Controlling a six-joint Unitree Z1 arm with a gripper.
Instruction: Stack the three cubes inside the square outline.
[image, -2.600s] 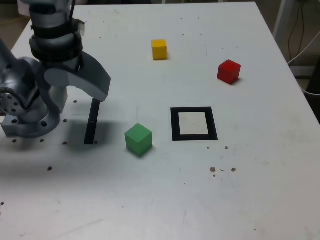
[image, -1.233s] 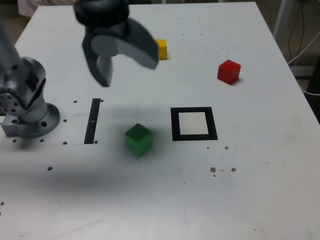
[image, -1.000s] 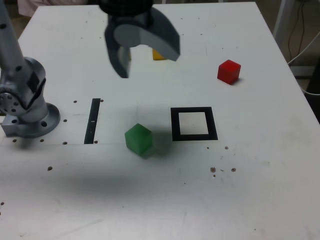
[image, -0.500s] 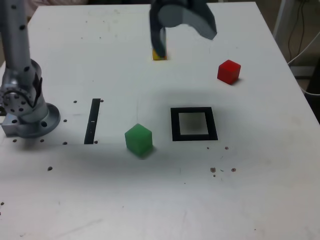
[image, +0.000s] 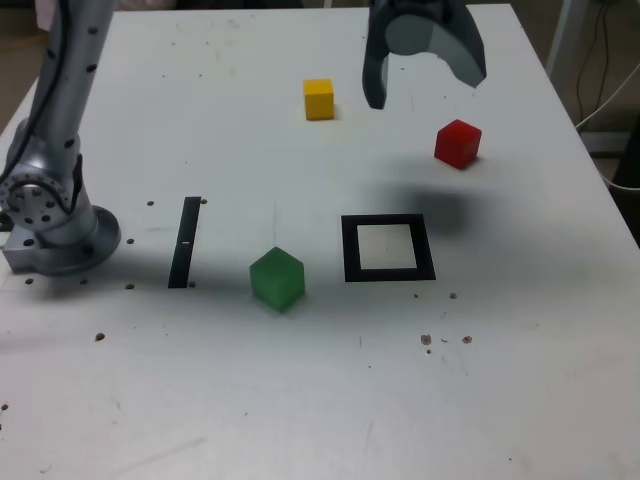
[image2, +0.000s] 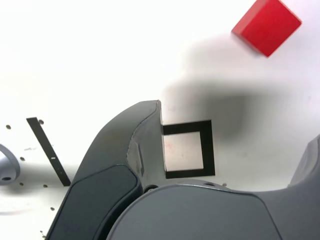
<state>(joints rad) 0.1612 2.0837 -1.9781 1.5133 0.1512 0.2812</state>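
Gripper Open Above the Table, Three Cubes Apart

We find the green cube nearest, left of lower centre in the exterior view, one upright edge toward the camera; its equal sides give no long axis. The square outline, right of centre, lies flat, its sides running roughly with the picture's edges. Farther back, at upper right, the red cube also turns an edge toward us. The yellow cube, upper centre and farthest of the three, shows a face nearly square-on.

Against the earlier exterior frames, we note that the gripper has travelled toward the exterior view's right and no longer covers the yellow cube. Its shadow has moved off the outline to the table between outline and red cube. All three cubes keep their places.

We record the black strip at centre left and the arm's base at the left edge. The gripper, at the upper right, hangs over the white table, its fingers spread and holding nothing. In the wrist view, one finger hides part of the outline.
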